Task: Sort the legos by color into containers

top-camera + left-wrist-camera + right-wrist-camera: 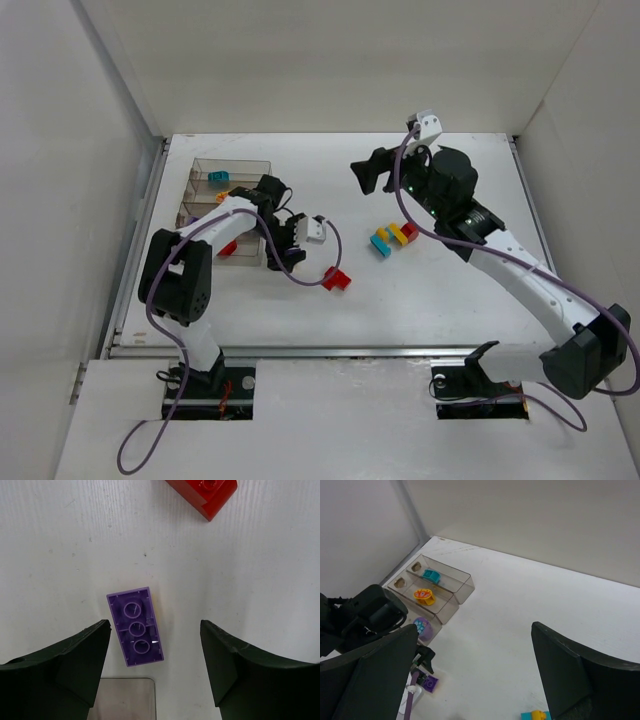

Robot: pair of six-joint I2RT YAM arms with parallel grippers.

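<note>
A purple lego (135,626) lies upside down on the table between the open fingers of my left gripper (156,626), nearer the left finger (80,655), not gripped. A red lego (202,492) lies just beyond it and also shows in the top view (336,279). The clear containers (243,164) stand at the left, beside my left gripper (284,250). They hold a teal lego (431,575), a yellow-orange piece (424,595) and a purple piece (421,626). A teal, yellow and red cluster (393,238) lies mid-table. My right gripper (368,172) hovers open and empty above the table.
A corner of a clear container (122,697) sits under the left gripper's near side. White walls enclose the table on the left, back and right. The left arm's purple cable (330,245) loops over the table near the red lego.
</note>
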